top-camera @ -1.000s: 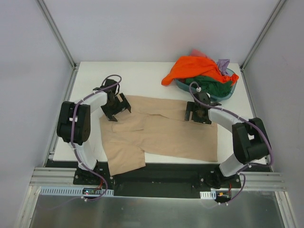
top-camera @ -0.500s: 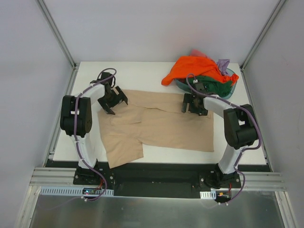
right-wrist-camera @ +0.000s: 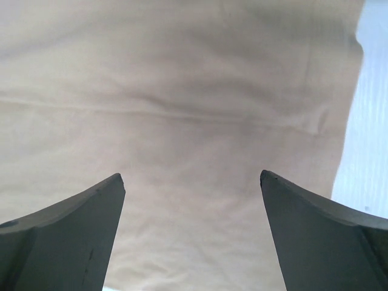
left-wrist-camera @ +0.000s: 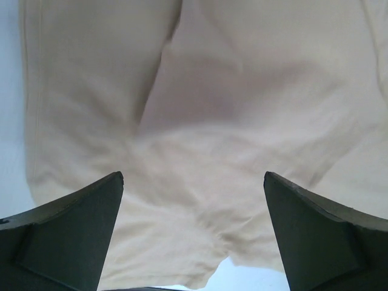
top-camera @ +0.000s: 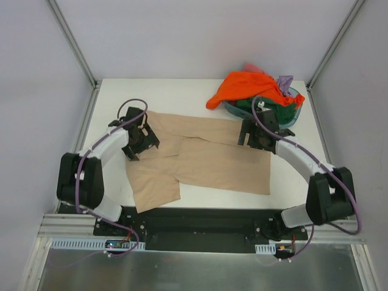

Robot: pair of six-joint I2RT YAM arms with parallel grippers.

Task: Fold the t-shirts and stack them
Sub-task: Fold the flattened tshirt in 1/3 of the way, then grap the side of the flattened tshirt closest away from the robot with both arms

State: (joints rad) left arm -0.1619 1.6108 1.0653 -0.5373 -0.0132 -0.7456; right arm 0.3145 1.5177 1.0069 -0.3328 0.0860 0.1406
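Tan t-shirt (top-camera: 206,162) lies spread flat mid-counter (top-camera: 182,97), mild creases, one flap reaching toward the near edge on the left side. The rest are heaped at the far right corner. The orange t-shirt (top-camera: 245,85) is on top and spills over the left rim of the teal basin (top-camera: 297,116). Dark green t-shirt (top-camera: 276,109) sits under it inside the basin. A bit of the lilac t-shirt (top-camera: 285,80) and the pinkish-red t-shirt (top-camera: 250,65) pokes out behind.

Left claw (top-camera: 138,140) is over the tan shirt's far left part, released, fingers spread wide, only cloth below. Right claw (top-camera: 254,134) is over its far right corner, just beside the basin, also released and gripping nothing. Neither claw's tips touch the fabric.
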